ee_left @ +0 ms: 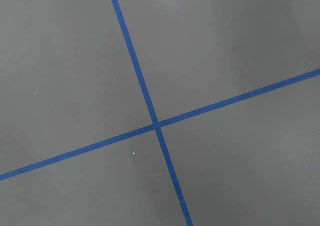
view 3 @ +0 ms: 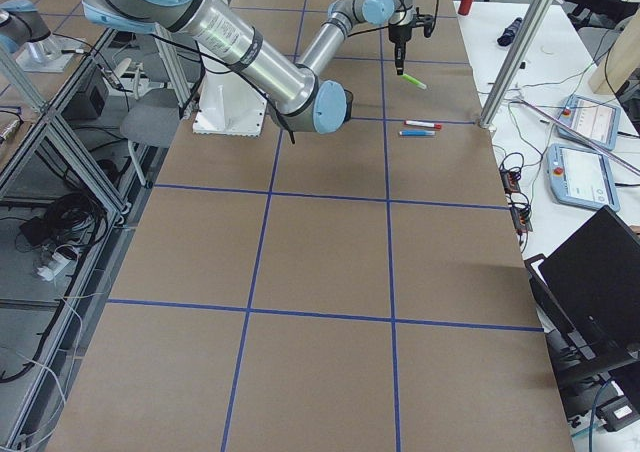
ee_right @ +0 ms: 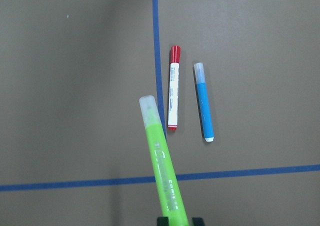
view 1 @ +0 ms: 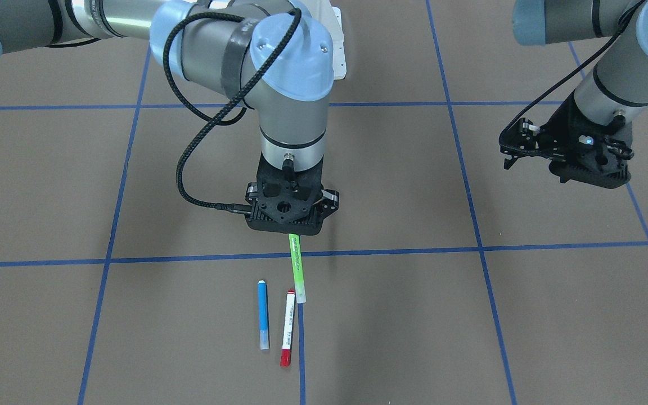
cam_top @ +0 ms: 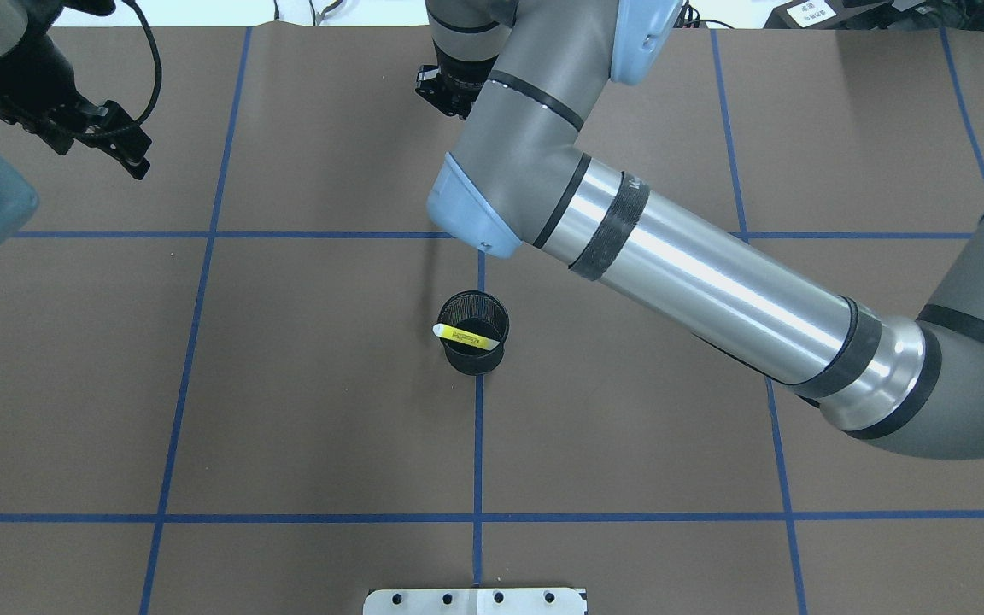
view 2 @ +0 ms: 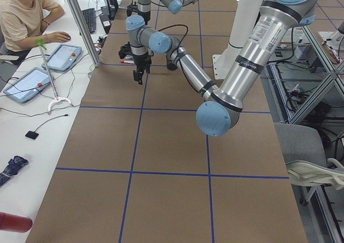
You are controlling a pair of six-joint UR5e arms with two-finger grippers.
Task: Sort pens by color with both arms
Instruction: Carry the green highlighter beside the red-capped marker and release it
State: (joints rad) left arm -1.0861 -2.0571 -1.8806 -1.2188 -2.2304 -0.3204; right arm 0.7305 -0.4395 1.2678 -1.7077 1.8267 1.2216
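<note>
The near left arm [view 2: 236, 76] bends at a light-blue elbow mid-frame and reaches toward the upper left, its hand [view 2: 140, 79] pointing down over the brown tabletop [view 2: 161, 200]. Small pens [view 2: 127, 61] lie just left of it. An operator [view 2: 24, 14] sits upper left.

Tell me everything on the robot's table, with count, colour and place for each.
table: one, brown with blue tape lines.
cup: one, black mesh, near the table's middle.
yellow pen: one, leaning in the cup.
blue pen: one, flat on the table.
red pen: one, white with red ends, flat beside the blue pen.
green pen: one, tilted, held in the right gripper.
right gripper: one, black, shut on the green pen.
left gripper: one, black, empty, over bare table.
</note>
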